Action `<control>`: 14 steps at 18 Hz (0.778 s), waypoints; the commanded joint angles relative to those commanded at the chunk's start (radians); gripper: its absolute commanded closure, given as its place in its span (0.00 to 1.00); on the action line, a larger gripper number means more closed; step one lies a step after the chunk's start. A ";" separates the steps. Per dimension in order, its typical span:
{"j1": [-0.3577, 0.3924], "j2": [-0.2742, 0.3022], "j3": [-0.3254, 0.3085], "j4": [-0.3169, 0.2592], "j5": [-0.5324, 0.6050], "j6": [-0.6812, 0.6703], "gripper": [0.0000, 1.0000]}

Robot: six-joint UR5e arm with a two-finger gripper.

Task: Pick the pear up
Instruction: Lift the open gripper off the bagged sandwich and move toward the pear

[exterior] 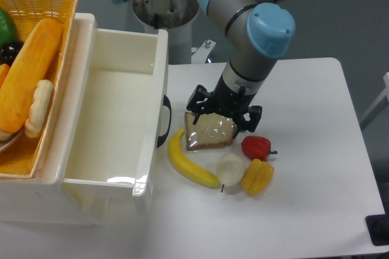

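Note:
The pear [231, 168] is a small pale cream fruit with a thin dark stem pointing toward the table's front. It lies on the white table between a banana and a yellow-orange pepper, touching both or nearly so. My gripper [222, 113] hangs from the arm behind the pear, high over the far edge of a bread slice [210, 132]. Its black body shows, but the fingertips are lost against the bread and the wrist. Nothing is visibly held, and the pear is apart from the gripper.
A yellow banana [191, 165] lies left of the pear and a yellow-orange pepper [258, 177] right of it. A red pepper [256, 147] sits just behind. A big white bin [159, 89] and a wicker basket [55, 3] of food fill the left.

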State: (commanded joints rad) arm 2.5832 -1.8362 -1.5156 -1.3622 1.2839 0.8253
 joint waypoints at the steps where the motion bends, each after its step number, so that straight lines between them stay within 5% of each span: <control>1: -0.002 -0.002 0.003 0.005 0.003 0.000 0.00; 14: 0.012 -0.012 -0.011 0.075 0.009 -0.023 0.00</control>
State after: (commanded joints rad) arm 2.5955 -1.8484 -1.5263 -1.2870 1.2931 0.8023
